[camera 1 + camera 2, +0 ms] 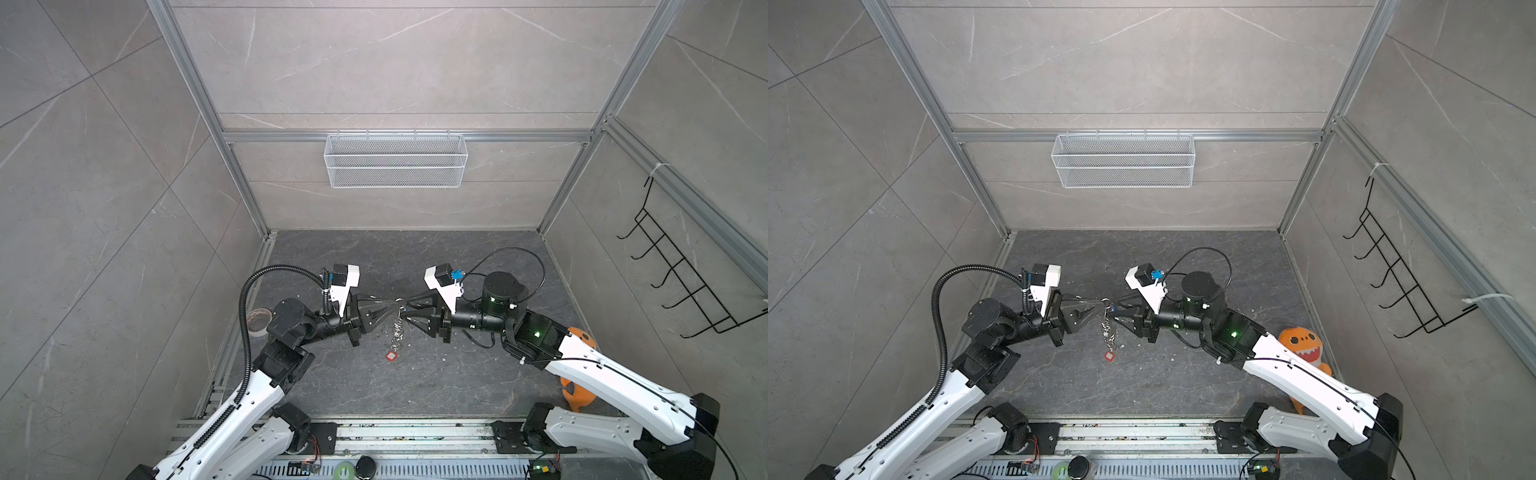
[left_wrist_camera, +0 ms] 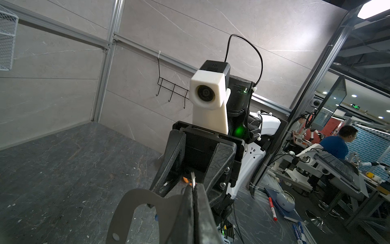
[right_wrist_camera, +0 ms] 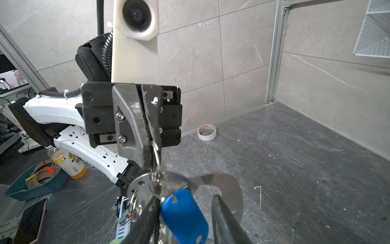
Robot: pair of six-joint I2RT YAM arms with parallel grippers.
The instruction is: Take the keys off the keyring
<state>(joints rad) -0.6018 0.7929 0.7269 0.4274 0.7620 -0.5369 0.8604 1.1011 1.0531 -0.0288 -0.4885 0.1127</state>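
We observe a dark marble table [image 1: 457,257] enclosed by grey tiled walls. The left arm [image 1: 249,399] and the right arm [image 1: 615,382] reach in from the near side and meet above the table centre. A white mesh basket [image 1: 395,160] hangs on the far wall and a black wire hook rack [image 1: 683,266] on the right wall. An orange plush toy [image 1: 1304,345] sits at the near right, partly behind the right arm. A tape roll [image 1: 258,322] lies at the left edge of the table. The left gripper [image 1: 390,304] has its jaws pressed together on a ring of the keyring [image 1: 398,328], holding it clear of the table; the chain hangs straight down from that ring. The right gripper [image 1: 406,310] faces it, tip to tip, with jaws partly apart. In the right wrist view the blue key [image 3: 183,213] lies between these jaws, against one finger, with a gap showing to the other. The grey tag [image 2: 126,209] hangs just beside the left gripper's fingers. A flat silver key [image 3: 140,187] hangs from the same rings. The red key [image 1: 391,356] is the lowest piece on the chain; we cannot tell whether it touches the table.
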